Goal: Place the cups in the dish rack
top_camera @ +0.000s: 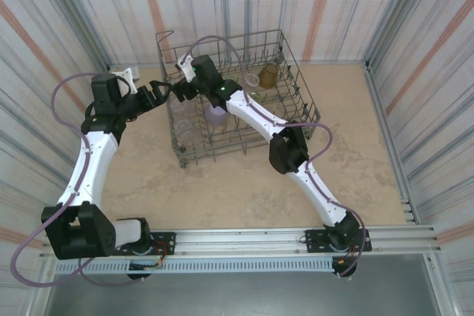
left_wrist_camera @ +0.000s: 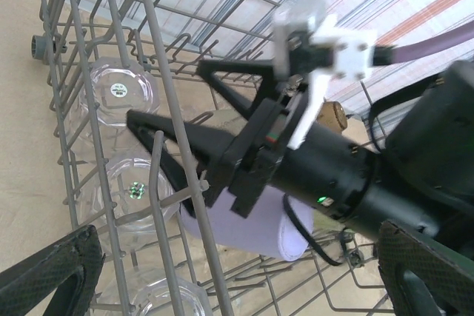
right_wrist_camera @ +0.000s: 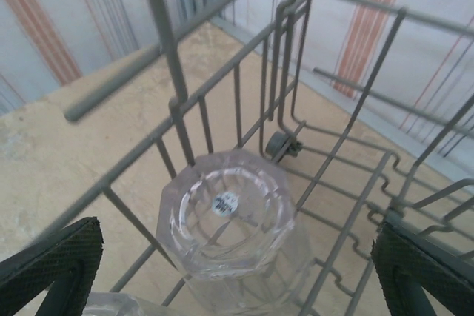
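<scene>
No wording could be read in full anywhere. In the right wrist view, a round white sticker point(right_wrist_camera: 226, 203) sat at the centre of the upturned base of a clear cup point(right_wrist_camera: 237, 257), a little toward 6 o'clock from the middle of the frame. It carried a few lines of dark print, too small and blurred to make out. In the left wrist view, two more clear tumblers stood base-up. The upper tumbler point(left_wrist_camera: 142, 100), toward 10 o'clock, bore a greenish dot label point(left_wrist_camera: 118, 91). The lower tumbler point(left_wrist_camera: 126, 209), toward 8 o'clock, bore a second dot label point(left_wrist_camera: 135, 189). The print on both was illegible.
</scene>
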Controlling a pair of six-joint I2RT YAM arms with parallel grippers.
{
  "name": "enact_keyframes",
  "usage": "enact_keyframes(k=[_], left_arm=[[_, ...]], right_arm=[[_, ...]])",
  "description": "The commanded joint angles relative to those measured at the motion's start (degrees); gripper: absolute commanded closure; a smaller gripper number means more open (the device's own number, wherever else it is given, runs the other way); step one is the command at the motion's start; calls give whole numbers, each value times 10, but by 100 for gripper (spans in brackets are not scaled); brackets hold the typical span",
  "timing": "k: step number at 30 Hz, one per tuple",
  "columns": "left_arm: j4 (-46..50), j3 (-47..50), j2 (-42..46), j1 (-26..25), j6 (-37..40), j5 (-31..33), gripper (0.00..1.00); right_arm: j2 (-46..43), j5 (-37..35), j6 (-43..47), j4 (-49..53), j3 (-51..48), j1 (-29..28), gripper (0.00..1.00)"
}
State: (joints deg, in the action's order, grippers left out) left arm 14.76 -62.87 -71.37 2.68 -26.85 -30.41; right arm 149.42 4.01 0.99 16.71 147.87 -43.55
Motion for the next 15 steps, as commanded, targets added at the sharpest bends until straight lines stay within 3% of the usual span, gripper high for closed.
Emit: enact_keyframes(k=[1, 7, 10, 15], left_arm=[[7, -5, 3, 4, -3, -3, 2], [12, -6, -8, 4, -15, 0, 1], [26, 0, -12, -6, -11, 57, 1], [10, -5, -36, -24, -24, 77, 1]], right_arm=[[-78, -24, -5, -7, -28, 7, 1], [-126, -49, 13, 17, -58, 16, 1], [-152, -59, 16, 47, -71, 23, 1], [-223, -71, 23, 57, -149, 32, 1]])
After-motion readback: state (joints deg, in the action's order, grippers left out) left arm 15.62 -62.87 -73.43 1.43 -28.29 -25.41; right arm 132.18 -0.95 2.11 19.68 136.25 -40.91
